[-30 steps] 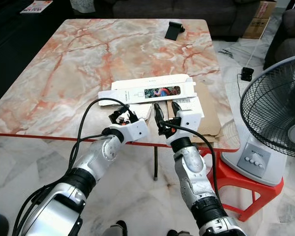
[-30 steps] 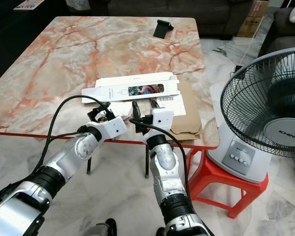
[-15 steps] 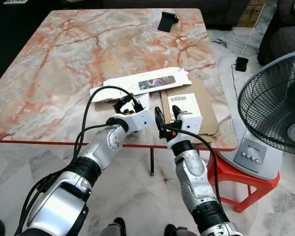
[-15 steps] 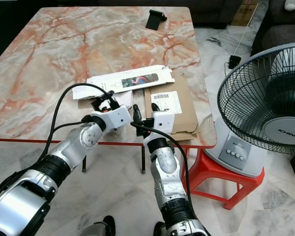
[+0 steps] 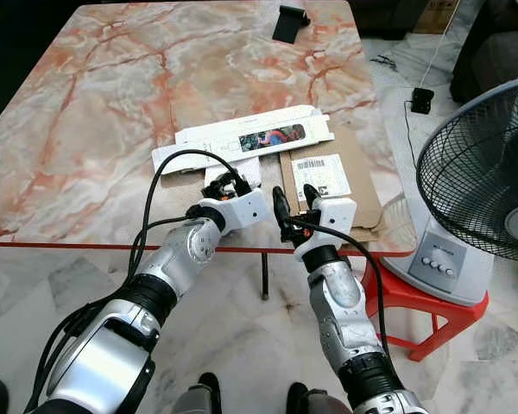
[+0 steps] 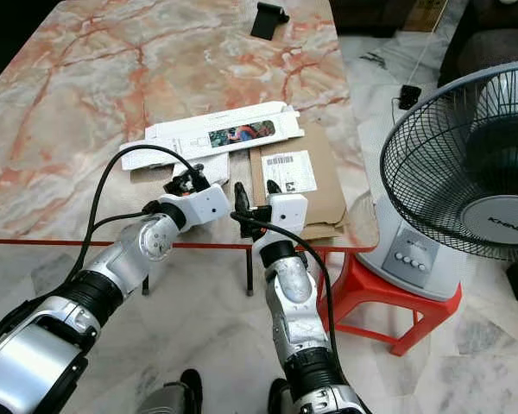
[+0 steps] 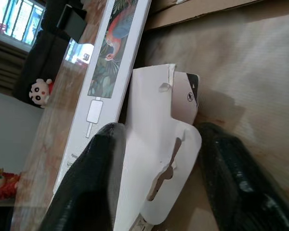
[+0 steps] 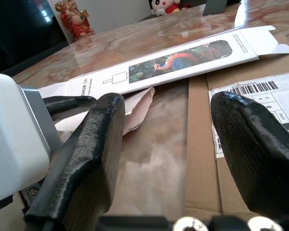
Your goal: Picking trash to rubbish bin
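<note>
On the marble table (image 5: 112, 103) lie a long white box with a bird picture (image 5: 250, 138), a flattened brown cardboard (image 5: 363, 185) with a barcode label (image 5: 319, 172), and a torn white paper scrap (image 7: 154, 144). My left gripper (image 5: 228, 182) is low over the table's front part and open, one finger on each side of the scrap. My right gripper (image 5: 295, 199) is open beside it, over the near end of the cardboard, with nothing between its fingers (image 8: 96, 139).
A standing fan (image 5: 488, 172) is close on the right, on a red plastic stool (image 5: 414, 302) under the table corner. A black phone stand (image 5: 289, 21) sits at the table's far edge. A small black device (image 5: 421, 99) lies on the floor.
The camera has moved closer to the table. My left gripper has gone forward from the table's edge until its fingers straddle the white scrap. The right gripper has stayed open over the cardboard.
</note>
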Robot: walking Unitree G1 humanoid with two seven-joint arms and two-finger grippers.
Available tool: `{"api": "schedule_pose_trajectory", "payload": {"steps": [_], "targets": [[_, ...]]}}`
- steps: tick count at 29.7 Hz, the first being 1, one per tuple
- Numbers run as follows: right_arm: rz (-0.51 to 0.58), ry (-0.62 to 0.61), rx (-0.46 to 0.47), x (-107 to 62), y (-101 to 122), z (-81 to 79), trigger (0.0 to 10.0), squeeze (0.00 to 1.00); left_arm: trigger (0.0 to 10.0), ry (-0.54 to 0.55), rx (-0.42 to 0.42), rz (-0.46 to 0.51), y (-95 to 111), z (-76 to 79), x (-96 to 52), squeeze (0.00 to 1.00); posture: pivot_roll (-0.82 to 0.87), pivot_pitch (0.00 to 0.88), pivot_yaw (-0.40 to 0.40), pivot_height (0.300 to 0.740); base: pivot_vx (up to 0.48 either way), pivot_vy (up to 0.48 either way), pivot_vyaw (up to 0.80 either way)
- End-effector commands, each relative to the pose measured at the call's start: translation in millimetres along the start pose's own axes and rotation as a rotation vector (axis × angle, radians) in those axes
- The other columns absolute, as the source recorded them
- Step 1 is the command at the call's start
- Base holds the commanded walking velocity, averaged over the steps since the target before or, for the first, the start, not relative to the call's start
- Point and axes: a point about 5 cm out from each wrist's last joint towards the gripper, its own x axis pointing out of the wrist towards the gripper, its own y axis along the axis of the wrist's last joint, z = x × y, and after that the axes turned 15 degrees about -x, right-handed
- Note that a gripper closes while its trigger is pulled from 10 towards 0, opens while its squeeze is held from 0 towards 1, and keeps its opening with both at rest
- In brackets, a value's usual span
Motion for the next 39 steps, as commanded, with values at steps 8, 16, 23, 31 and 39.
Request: {"api": "schedule_pose_trajectory", "payload": {"steps": [8,16,23,31,39], "targets": [[0.011,0.002,-0.002,3.5,4.7,-0.4,10.0,0.0,0.0,-0.005,-0.006,-0.053,-8.8,-3.0,-0.5,0.0,0.05,0.25,0.015,0.74,0.0,0.0,0.0],[0.011,0.002,-0.003,5.2,4.8,-0.5,10.0,0.0,0.0,0.0,-0.003,-0.045,-5.8,-3.7,-0.5,0.0,0.06,0.245,0.016,0.74,0.0,0.0,0.0],[0.018,0.006,-0.001,7.9,6.1,-2.8,10.0,0.0,0.4,0.007,-0.142,0.054,10.3,0.8,-5.8,0.0,0.06,0.22,0.028,0.74,0.0,0.0,0.0],[0.027,-0.003,0.0,11.2,7.7,-1.3,10.0,0.0,10.0,0.083,-0.393,0.244,35.1,-9.1,-24.0,0.0,0.08,0.199,0.039,0.74,0.0,0.0,0.0],[0.037,-0.01,0.001,13.4,8.7,-0.7,10.0,0.0,10.0,0.298,-0.574,0.354,42.1,-34.8,-46.3,0.0,0.1,0.18,0.045,0.74,0.0,0.0,0.0]]}}
